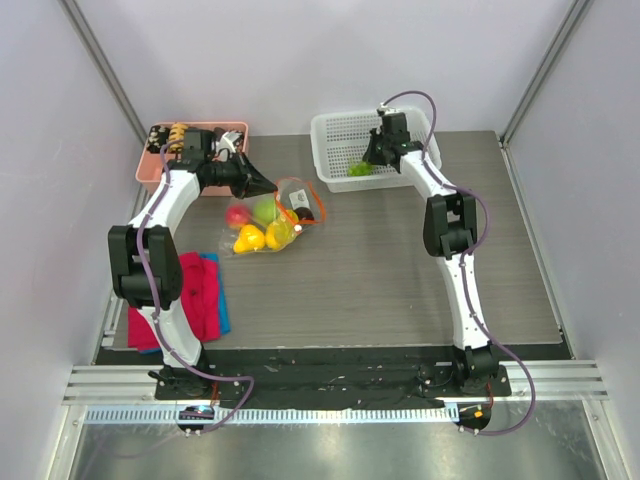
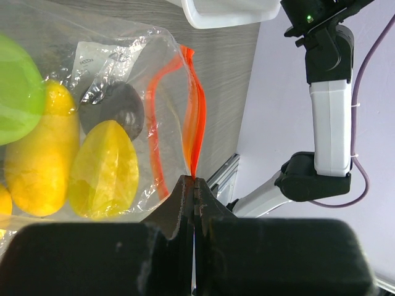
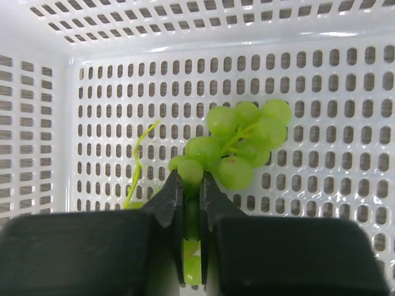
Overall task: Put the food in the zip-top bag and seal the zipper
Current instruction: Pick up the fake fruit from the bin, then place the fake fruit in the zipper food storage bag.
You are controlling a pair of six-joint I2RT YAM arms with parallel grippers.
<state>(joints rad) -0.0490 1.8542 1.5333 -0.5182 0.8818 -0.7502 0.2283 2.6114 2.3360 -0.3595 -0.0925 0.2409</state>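
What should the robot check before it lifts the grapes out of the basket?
1. Right tool pinching the bunch of green grapes: ok, jaws closed on an end grape.
2. Grapes free of the white basket: cannot tell, they rest against its mesh.
3. Left tool holding the zipper strip: ok.
4. Clear bag mouth open: ok, strip halves apart.
5. Room in the bag: cannot tell; lemon and plum already inside.

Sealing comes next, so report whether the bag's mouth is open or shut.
Open: the zipper strips bow apart; left gripper pinches one end.
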